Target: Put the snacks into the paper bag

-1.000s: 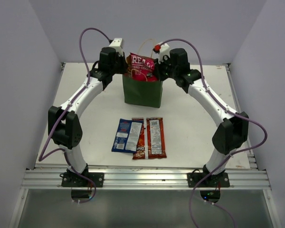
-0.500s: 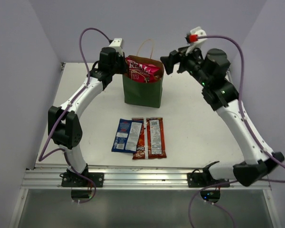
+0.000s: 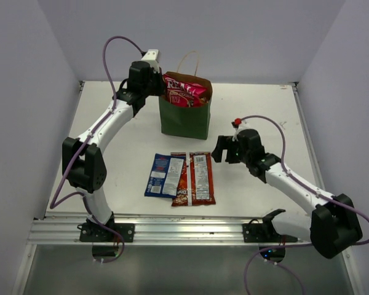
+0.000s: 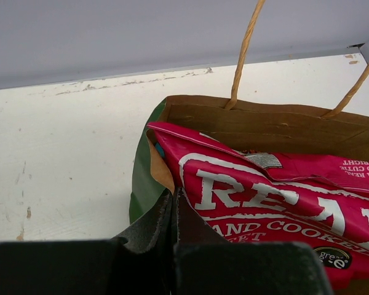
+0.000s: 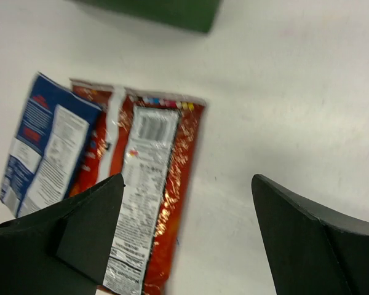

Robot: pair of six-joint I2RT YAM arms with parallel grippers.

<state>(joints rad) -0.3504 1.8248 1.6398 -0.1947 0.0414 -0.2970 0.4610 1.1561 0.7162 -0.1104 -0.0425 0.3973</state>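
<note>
The right arm has swung down from beside the bag's mouth, and its right pincer (image 3: 219, 151) now hangs low over the white bench (image 3: 111, 160), just to the right of the three packets lying there. Its jaws stand wide apart and hold nothing. In the right wrist view they frame the red candy packet with the white label strip (image 5: 149, 184), so I judge this to be the next one to take. Beside it, touching, lies the orange-red flat packet (image 3: 180, 184), and the small blue flat packet (image 3: 164, 175) partly covers that one on the left. The dark green upright paper bag (image 3: 184, 120) stands further back in the middle of the bench. The pink glossy crisp packet (image 3: 184, 91) is already in it, but it lies slanted across the mouth and rises above the rim, not fully sunk. The left pincer (image 4: 173, 203) is clenched at the left rim of the bag, seemingly pinching the paper edge. Probably this keeps the bag upright and its mouth open for the next packets. Three snacks are not yet packed.
</note>
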